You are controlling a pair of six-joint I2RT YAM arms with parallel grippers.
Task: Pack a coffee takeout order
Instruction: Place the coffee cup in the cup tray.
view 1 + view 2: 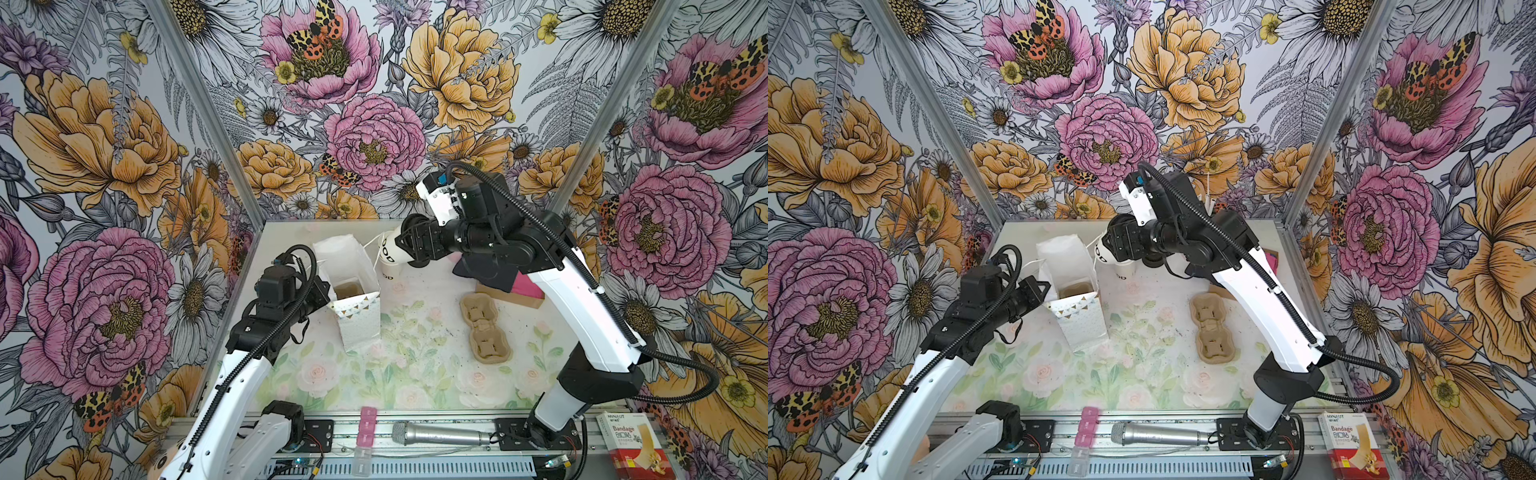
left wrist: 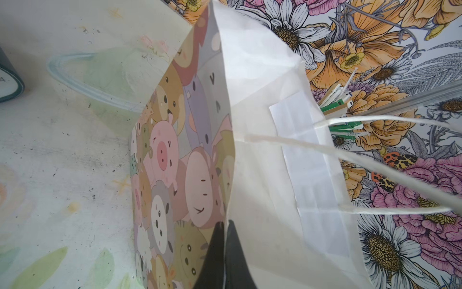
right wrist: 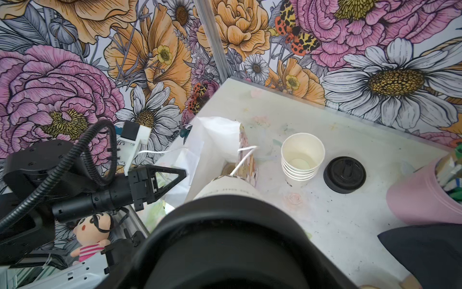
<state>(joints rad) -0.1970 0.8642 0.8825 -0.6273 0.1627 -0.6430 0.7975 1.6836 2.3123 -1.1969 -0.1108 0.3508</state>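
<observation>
1. White paper formed the cup point(image 1: 390, 249) held in the air on its side at about 12 o'clock of the table point(image 1: 415, 374). Its base pointed toward the paper bag point(image 1: 357, 324).
2. The right gripper point(image 1: 401, 247) grasped that cup, its jaws spread wide around the body. In the right wrist view a black lid point(image 3: 225, 237) capped the cup's wide end.
3. The left gripper point(image 2: 225, 250) was clenched on the bag's top edge, one finger on each side of the wall. The bag stood upright and open at 10 o'clock.
4. A brown pulp carrier point(image 1: 348, 289) sat inside the bag on its floor.
5. Directly beneath the held cup stood a stack of cups point(image 3: 302, 160). Just beside it on the table was a spare lid point(image 3: 344, 174).
6. The black napkin point(image 3: 425, 250) lay at 2 o'clock, partly under the right arm, with a pink cup of straws point(image 3: 422, 197) near it.
7. An empty pulp tray point(image 1: 484, 328) lay flat at 3 o'clock, well apart from the bag.
</observation>
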